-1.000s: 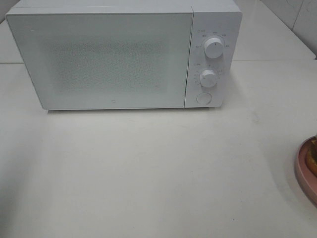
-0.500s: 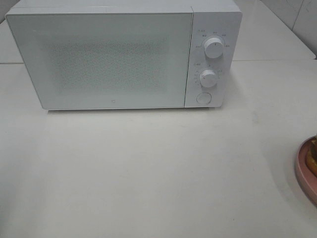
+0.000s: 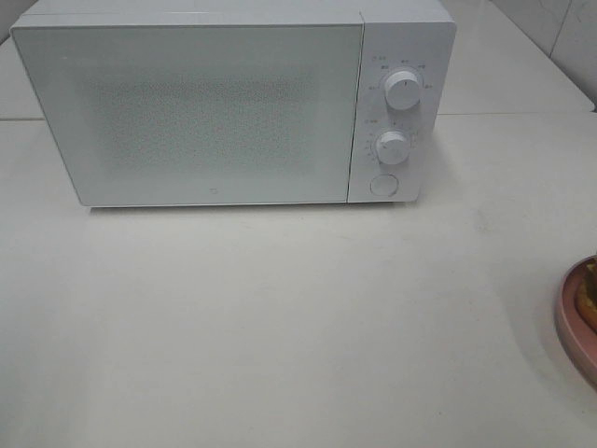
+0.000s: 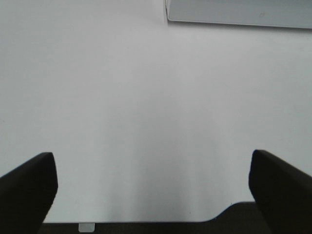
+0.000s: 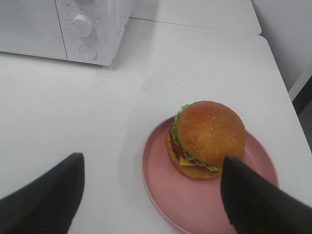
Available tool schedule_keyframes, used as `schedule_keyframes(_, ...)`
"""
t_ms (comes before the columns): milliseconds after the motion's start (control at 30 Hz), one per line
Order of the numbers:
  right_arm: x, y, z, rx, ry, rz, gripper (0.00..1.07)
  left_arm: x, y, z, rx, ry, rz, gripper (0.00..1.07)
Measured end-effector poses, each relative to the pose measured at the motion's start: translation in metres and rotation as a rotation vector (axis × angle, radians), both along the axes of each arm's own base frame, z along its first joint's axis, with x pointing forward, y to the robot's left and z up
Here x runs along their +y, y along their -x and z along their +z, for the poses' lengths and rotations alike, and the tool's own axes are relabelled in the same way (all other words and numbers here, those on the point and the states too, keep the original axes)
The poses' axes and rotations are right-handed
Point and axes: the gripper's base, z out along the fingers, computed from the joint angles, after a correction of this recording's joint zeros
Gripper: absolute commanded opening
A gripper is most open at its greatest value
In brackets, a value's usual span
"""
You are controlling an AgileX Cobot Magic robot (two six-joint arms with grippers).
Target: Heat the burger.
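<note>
The burger (image 5: 207, 138), with a golden-brown bun and green lettuce, sits on a pink round plate (image 5: 165, 187) in the right wrist view. In the high view only a sliver of the burger (image 3: 590, 303) and plate (image 3: 571, 322) shows at the right edge. The white microwave (image 3: 205, 112) stands at the back with its door shut. My right gripper (image 5: 151, 192) is open, hovering above the plate's near side, short of the burger. My left gripper (image 4: 151, 187) is open over bare table. Neither gripper shows in the high view.
The microwave has two knobs (image 3: 403, 91) and a round button (image 3: 382, 185) on its right panel; the lower knob and the button also show in the right wrist view (image 5: 83, 24). The microwave's lower edge (image 4: 239, 14) shows in the left wrist view. The white table edge (image 5: 278, 63) lies beyond the plate.
</note>
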Motion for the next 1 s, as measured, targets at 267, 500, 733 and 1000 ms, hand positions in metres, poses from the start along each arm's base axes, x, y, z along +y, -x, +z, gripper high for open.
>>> schedule_keyframes(267, 0.000, 0.000, 0.000, 0.000, 0.000, 0.000, 0.75, 0.000, 0.022, 0.002, -0.145, -0.005, 0.060, 1.00)
schedule_keyframes(500, 0.000, 0.000, 0.000, 0.000, 0.000, 0.000, 0.75, -0.001, 0.034, 0.001, -0.219, -0.010, 0.073, 1.00)
schedule_keyframes(733, 0.000, 0.000, 0.000, 0.000, 0.000, 0.000, 0.75, -0.001, 0.034, 0.001, -0.219, -0.010, 0.073, 1.00)
schedule_keyframes(1000, 0.000, 0.000, 0.000, 0.000, 0.000, 0.000, 0.75, -0.001, 0.034, 0.001, -0.219, -0.010, 0.073, 1.00)
